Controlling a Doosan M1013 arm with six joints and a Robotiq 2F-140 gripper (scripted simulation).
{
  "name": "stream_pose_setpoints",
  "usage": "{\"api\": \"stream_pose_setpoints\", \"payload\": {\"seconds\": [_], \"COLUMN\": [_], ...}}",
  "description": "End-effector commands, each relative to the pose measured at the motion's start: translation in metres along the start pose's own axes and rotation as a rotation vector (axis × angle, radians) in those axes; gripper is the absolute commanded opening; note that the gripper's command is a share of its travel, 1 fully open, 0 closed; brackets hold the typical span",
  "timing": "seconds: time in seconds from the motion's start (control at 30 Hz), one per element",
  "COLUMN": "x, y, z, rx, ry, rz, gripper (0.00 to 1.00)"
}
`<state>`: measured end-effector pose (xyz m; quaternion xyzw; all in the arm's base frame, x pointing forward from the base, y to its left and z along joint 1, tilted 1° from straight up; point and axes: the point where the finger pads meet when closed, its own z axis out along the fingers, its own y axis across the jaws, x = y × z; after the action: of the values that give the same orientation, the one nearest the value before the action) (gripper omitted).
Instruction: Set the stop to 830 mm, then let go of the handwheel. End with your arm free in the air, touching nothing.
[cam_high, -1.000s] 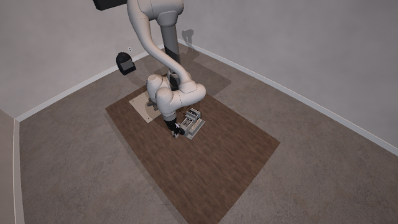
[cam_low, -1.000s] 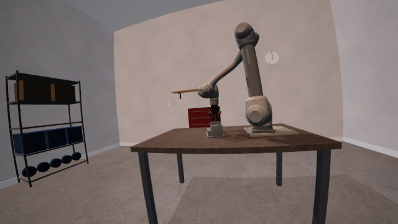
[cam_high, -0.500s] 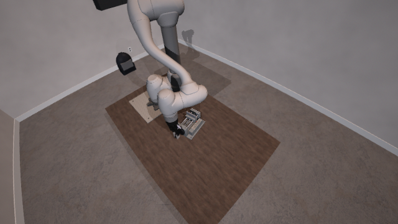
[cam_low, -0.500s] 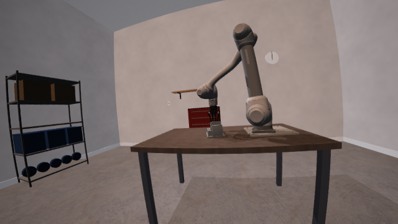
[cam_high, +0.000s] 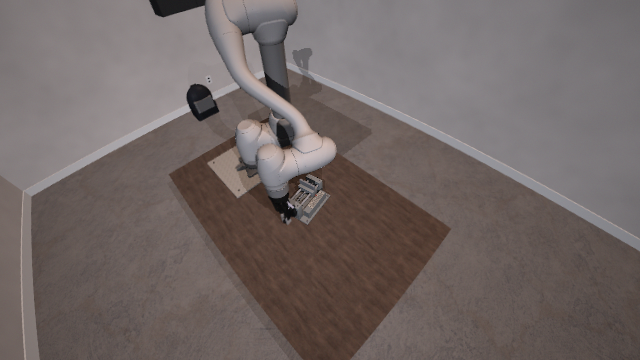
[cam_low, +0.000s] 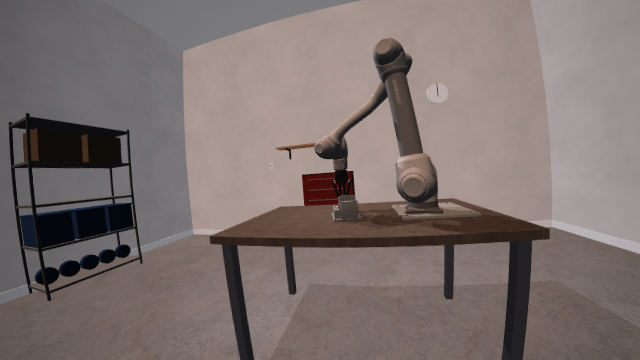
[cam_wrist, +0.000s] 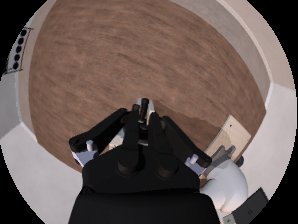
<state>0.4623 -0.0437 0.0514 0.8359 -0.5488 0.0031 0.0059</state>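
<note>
A small grey stop fixture (cam_high: 310, 199) with a slide and a scale sits on the brown table top, near the middle; it also shows in the exterior view (cam_low: 345, 208). My gripper (cam_high: 288, 216) hangs straight down at the fixture's near end and is shut on its handwheel. In the wrist view the black fingers close around a small pale knob, the handwheel (cam_wrist: 144, 106), with the table just below. The scale reading is too small to tell.
The arm's base stands on a pale plate (cam_high: 234, 170) at the back of the table. A red tool cabinet (cam_low: 327, 188) stands by the far wall. A black shelf rack (cam_low: 70, 200) stands at the left of the room.
</note>
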Motion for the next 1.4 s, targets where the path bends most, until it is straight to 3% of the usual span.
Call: {"api": "stream_pose_setpoints", "payload": {"seconds": [0.0,1.37], "x": [0.0,0.0], "y": [-0.004,-0.019], "z": [-0.001,-0.016], "rx": [0.003,0.003], "ry": [0.0,0.0], "rz": [0.001,0.001], "gripper": [0.04,0.04]}}
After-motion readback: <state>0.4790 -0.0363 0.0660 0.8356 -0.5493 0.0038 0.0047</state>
